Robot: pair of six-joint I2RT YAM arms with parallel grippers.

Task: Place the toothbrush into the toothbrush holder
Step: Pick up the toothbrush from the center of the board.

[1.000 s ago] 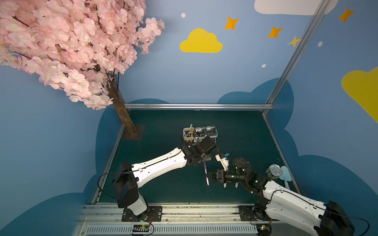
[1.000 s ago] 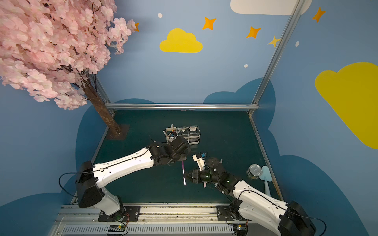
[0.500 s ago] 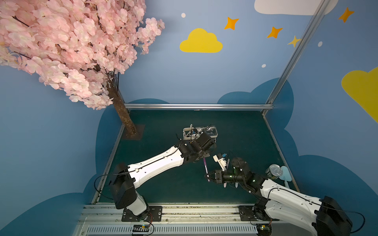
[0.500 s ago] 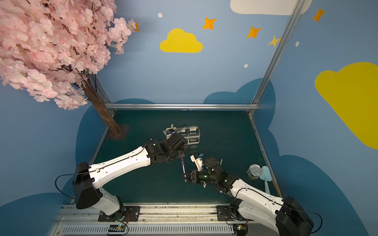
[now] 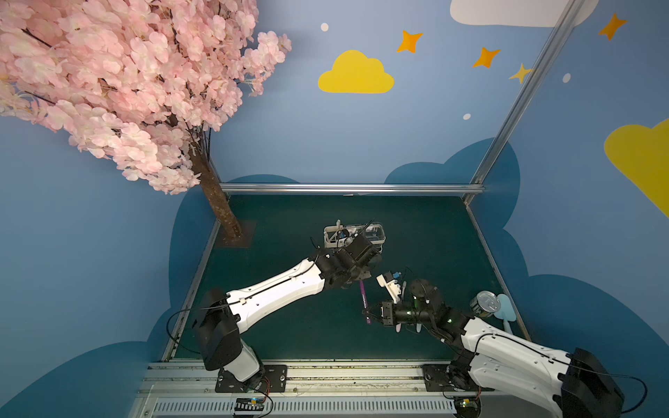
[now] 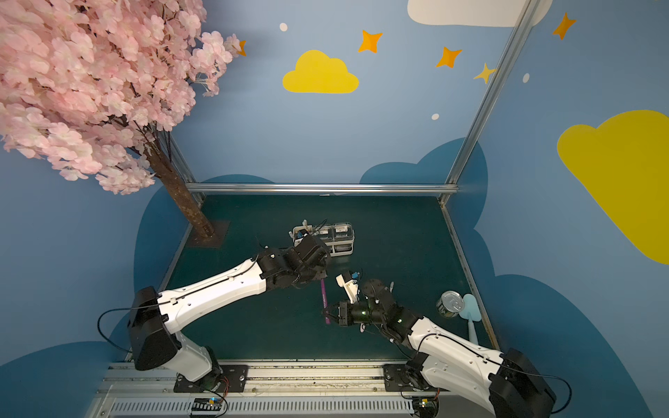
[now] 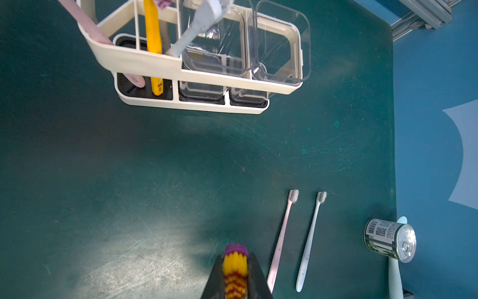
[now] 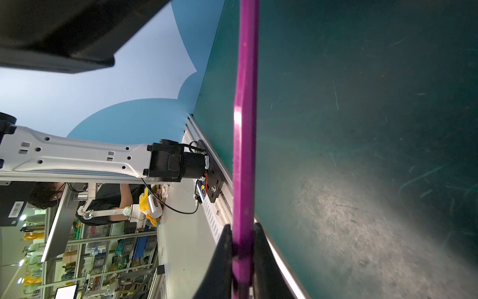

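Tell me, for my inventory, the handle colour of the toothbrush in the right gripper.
Purple; the toothbrush handle shows best in the right wrist view.

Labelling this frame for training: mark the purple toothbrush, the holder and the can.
purple toothbrush (image 8: 244, 129), right wrist view, middle of the handle.
holder (image 7: 139, 60), left wrist view, its upper front rail.
can (image 7: 388, 240), left wrist view, its side.
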